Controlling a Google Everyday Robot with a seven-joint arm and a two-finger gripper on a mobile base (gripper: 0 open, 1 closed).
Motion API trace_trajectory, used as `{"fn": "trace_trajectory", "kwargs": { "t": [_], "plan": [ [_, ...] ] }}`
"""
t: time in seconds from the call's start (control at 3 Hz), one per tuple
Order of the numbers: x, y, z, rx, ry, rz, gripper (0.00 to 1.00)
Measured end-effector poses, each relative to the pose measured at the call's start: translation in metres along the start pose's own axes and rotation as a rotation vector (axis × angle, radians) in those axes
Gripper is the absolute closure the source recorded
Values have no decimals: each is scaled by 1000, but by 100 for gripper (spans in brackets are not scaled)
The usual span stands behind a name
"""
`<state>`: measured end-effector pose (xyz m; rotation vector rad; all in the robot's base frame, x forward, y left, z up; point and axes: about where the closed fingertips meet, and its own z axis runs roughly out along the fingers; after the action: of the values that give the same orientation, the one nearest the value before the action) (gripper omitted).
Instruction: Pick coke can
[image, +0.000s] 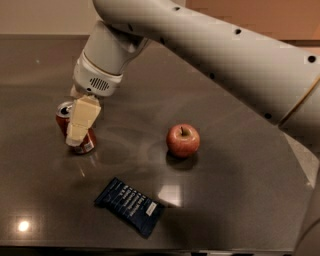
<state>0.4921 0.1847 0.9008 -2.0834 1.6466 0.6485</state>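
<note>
The coke can (88, 143) is red with a silver top and stands upright on the dark table (235, 200) at the left. My gripper (75, 136) hangs from the big white arm and sits right at the can. Its cream-coloured end covers the can's middle, so only the can's top rim, left edge and lower right part show. I cannot see whether it is touching the can.
A red apple (183, 140) sits to the right of the can. A flat dark blue snack wrapper (129, 206) lies near the table's front edge. The white arm (225, 55) spans the upper right of the view.
</note>
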Motion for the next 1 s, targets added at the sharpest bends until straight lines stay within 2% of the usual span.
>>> {"fn": "trace_trajectory", "kwargs": {
  "t": [0.67,1.0],
  "plan": [
    [-1,0,-3,-2,-6,15,65],
    [-2,0,-22,5,-19,19,87]
  ]
}}
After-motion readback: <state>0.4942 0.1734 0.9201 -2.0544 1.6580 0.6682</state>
